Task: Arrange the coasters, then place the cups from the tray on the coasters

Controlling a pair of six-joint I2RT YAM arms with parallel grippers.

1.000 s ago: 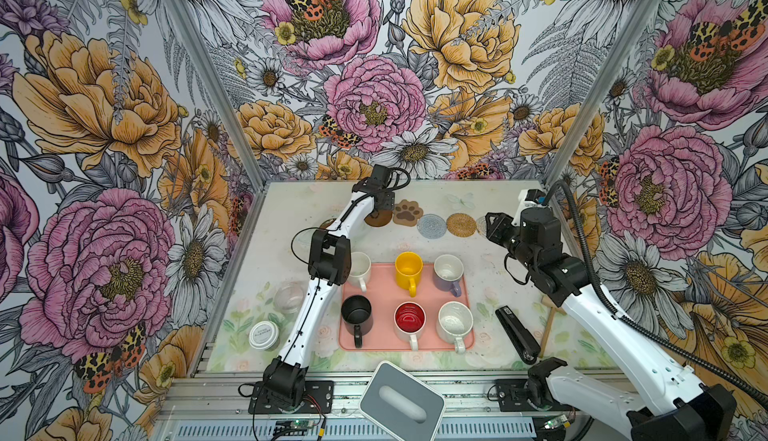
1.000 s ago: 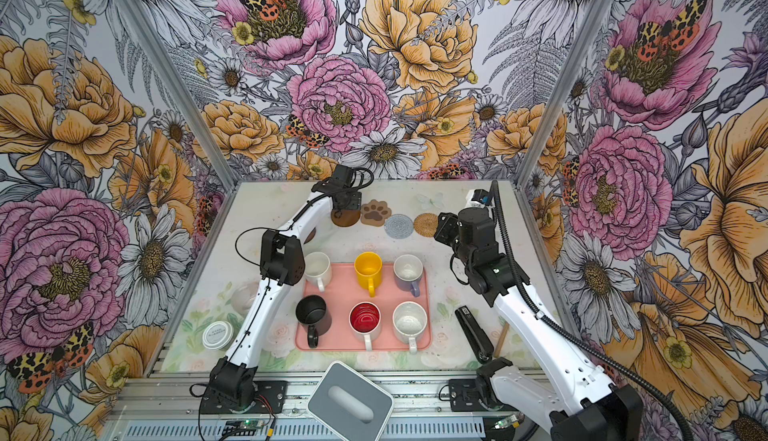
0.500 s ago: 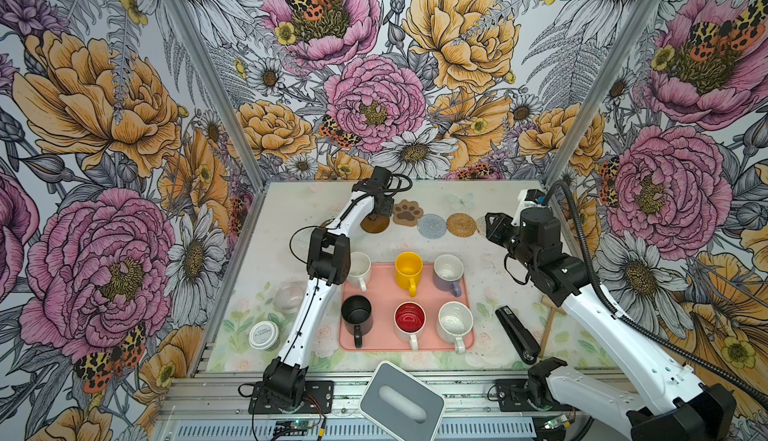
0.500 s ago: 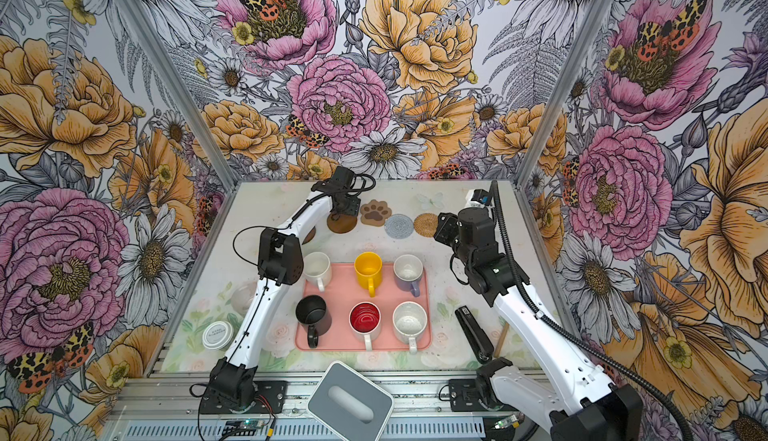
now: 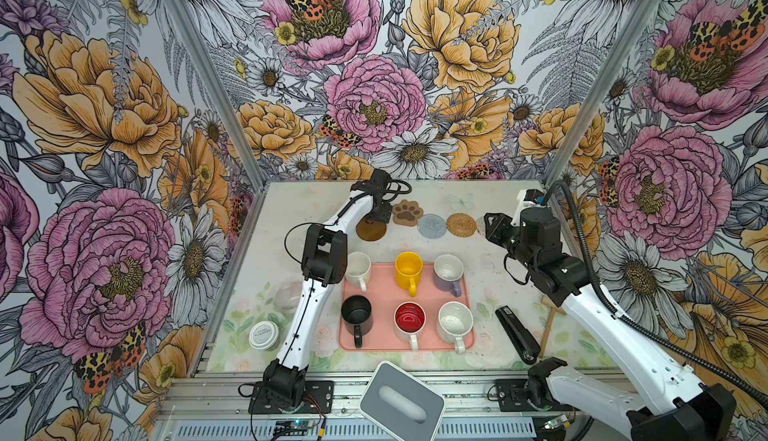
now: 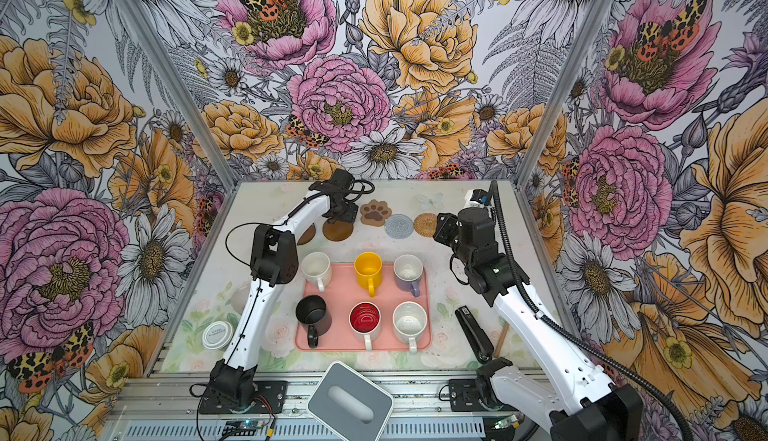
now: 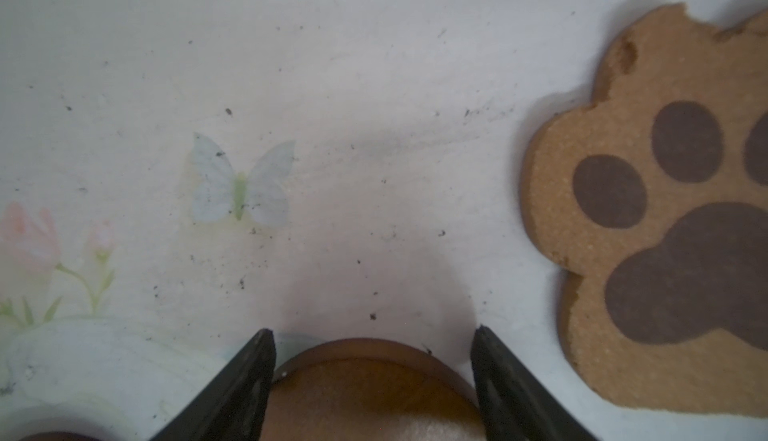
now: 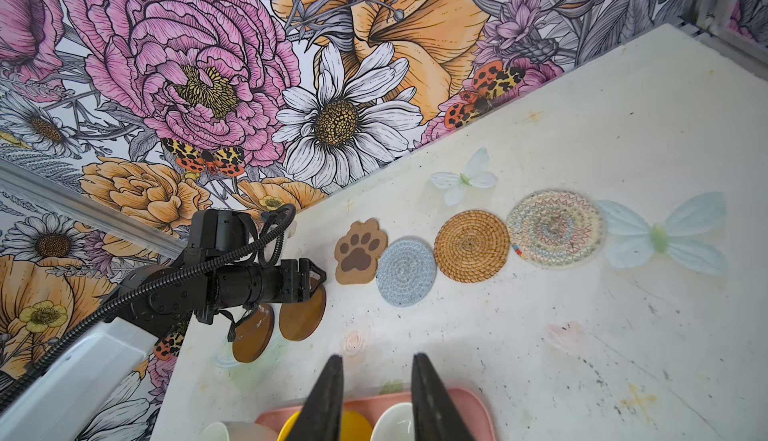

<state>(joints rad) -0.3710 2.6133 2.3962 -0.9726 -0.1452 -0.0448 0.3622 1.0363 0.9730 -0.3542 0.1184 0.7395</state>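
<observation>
Left gripper (image 7: 372, 335) spread wide above the rim of a brown disc coaster (image 5: 371, 229), not clamping it, just beside the paw-shaped coaster (image 5: 407, 212). Right gripper (image 8: 377, 362) raised over the table, jaws slightly apart and holding nothing. All six cups on the pink tray (image 5: 386, 289).

Six cups (image 5: 409, 270) stand in two rows of three on the tray (image 5: 386, 345) at mid-table. Behind the tray, coasters (image 5: 432, 225) lie in a row along the far edge. A stapler (image 5: 517, 333) lies right of the tray, a lidded jar (image 5: 263, 334) left.
</observation>
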